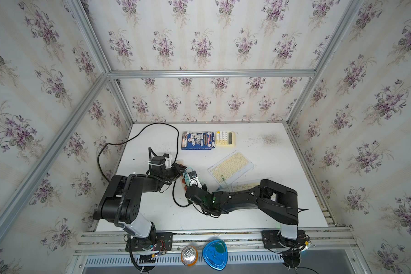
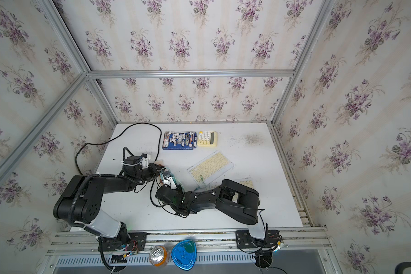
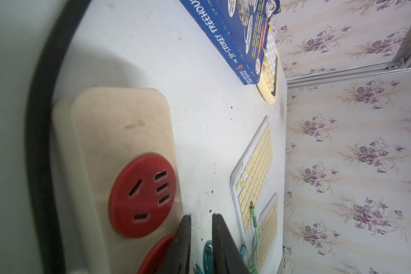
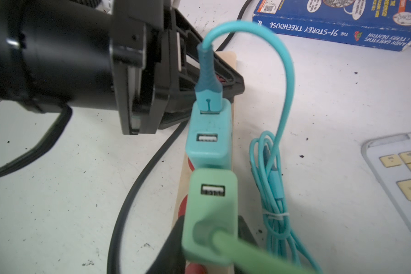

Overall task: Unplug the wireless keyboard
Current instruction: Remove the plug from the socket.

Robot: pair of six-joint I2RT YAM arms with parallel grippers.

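Left gripper: slightly apart, still closing over power strip.
Right gripper: gripped green charger, poised to pull.

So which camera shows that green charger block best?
The right wrist view: the green charger block fills the foreground, its USB port plain. In both top views it is a tiny speck; the left wrist view shows only its green cable.

The left arm and right arm are black, with white base links and black cables.
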